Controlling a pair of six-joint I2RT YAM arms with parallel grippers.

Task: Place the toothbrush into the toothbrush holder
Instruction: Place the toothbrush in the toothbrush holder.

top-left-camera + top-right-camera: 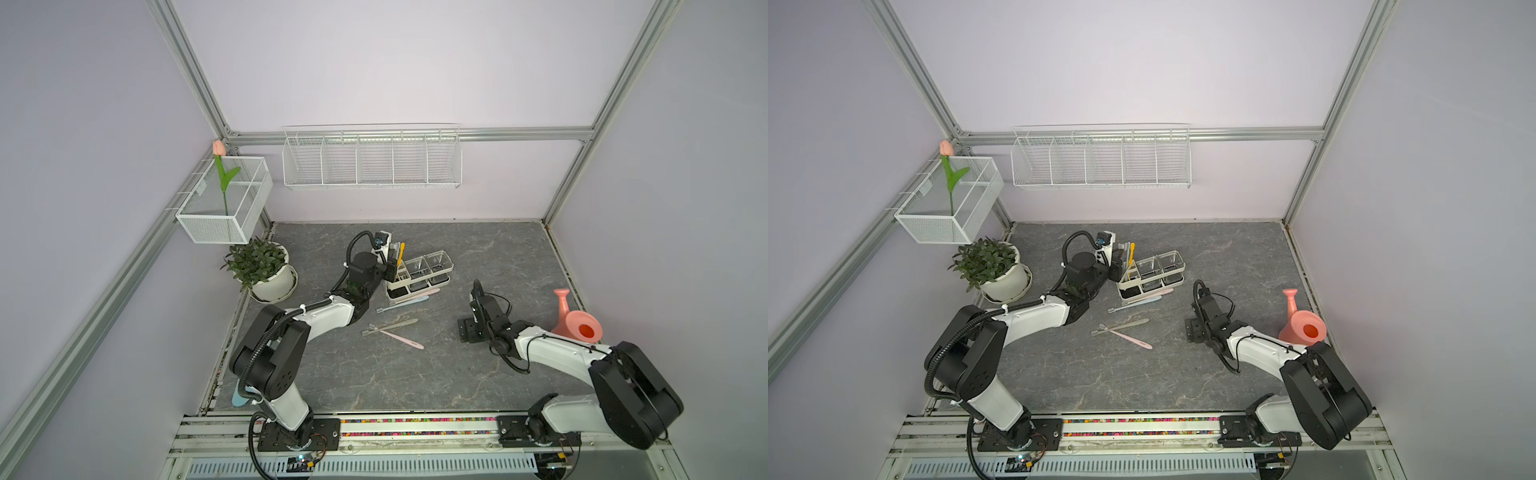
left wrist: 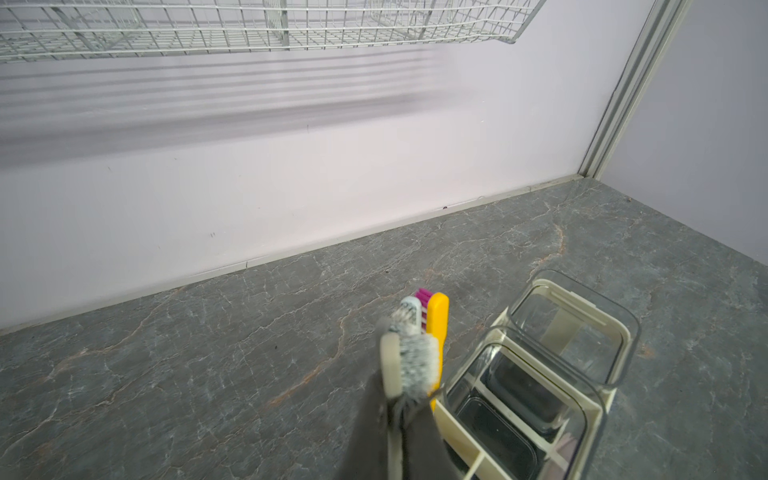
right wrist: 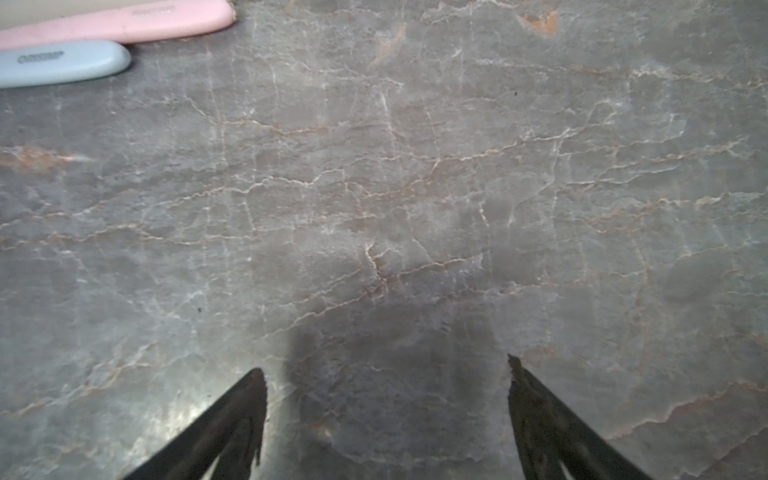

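Note:
The cream-white toothbrush holder (image 1: 419, 274) (image 1: 1150, 272) stands mid-table in both top views, with two clear cups on its right. My left gripper (image 1: 390, 268) (image 2: 399, 415) is at its left end, shut on an upright cream toothbrush (image 2: 411, 365) with grey-white bristles. The brush's lower end is hidden by the fingers. A yellow toothbrush (image 2: 438, 320) stands in the holder just behind it. My right gripper (image 1: 468, 330) (image 3: 386, 365) hangs open low over bare table, right of the holder, with nothing between its fingers.
Pink and blue toothbrushes (image 1: 409, 298) lie along the holder's front; their handles (image 3: 124, 23) show in the right wrist view. Two more toothbrushes lie crossed (image 1: 392, 331) nearer me. A potted plant (image 1: 262, 266) is left, a pink watering can (image 1: 575, 322) right, and wire baskets (image 1: 372, 160) hang on the wall.

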